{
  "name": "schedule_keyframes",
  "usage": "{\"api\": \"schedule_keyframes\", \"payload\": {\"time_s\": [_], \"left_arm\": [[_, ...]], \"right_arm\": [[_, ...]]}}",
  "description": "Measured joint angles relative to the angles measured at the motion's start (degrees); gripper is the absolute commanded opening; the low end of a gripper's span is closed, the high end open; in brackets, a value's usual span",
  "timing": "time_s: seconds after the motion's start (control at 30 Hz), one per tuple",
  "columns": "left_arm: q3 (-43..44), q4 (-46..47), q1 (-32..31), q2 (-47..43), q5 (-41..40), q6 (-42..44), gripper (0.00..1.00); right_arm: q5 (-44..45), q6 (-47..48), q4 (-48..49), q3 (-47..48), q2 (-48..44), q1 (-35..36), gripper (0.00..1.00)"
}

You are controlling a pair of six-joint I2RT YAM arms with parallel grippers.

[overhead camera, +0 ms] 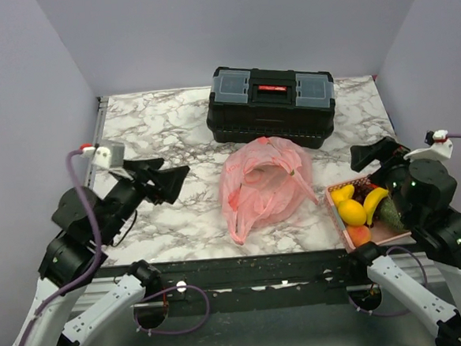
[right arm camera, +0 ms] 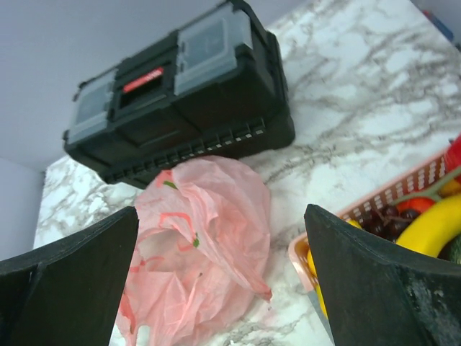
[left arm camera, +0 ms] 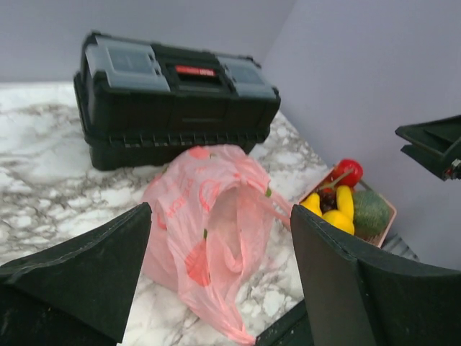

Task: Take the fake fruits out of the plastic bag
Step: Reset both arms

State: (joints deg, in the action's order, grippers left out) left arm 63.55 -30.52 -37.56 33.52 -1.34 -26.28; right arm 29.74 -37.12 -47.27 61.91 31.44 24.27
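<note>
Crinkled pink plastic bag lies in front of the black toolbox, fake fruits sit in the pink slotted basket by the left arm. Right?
Wrong side: the rigid pink slotted basket holding the glossy plastic fruits sits by the right arm, as the top external view shows. The crinkled pink plastic bag does lie in front of the black toolbox.

2 black arms (overhead camera: 91, 218) with white links (overhead camera: 105, 304) — purple cables (overhead camera: 75, 184).

A black toolbox (overhead camera: 272, 105) sits shut at the far middle of the white, grey-veined marble table (overhead camera: 156, 131), with two grey compartment covers on either side of a red-labelled handle (lettering too small to read). A rigid pink slotted basket (overhead camera: 332, 205) stands at the table's near right corner, well apart from the toolbox. Plain lavender-grey walls (overhead camera: 228, 23) enclose three sides.
</note>
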Motion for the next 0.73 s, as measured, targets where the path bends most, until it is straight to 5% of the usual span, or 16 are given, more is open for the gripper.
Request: {"api": "schedule_keyframes", "payload": {"time_s": [0.4, 0.73], "left_arm": [[2.47, 2.58, 0.00, -11.85, -9.46, 2.40, 0.83], [2.23, 3.41, -0.02, -13.42, -12.37, 3.15, 0.83]], "right_arm": [[-2.43, 10.25, 8.26, 8.37, -4.74, 0.00, 1.00], [-2.43, 11.32, 9.35, 9.25, -4.72, 0.00, 1.00]]}}
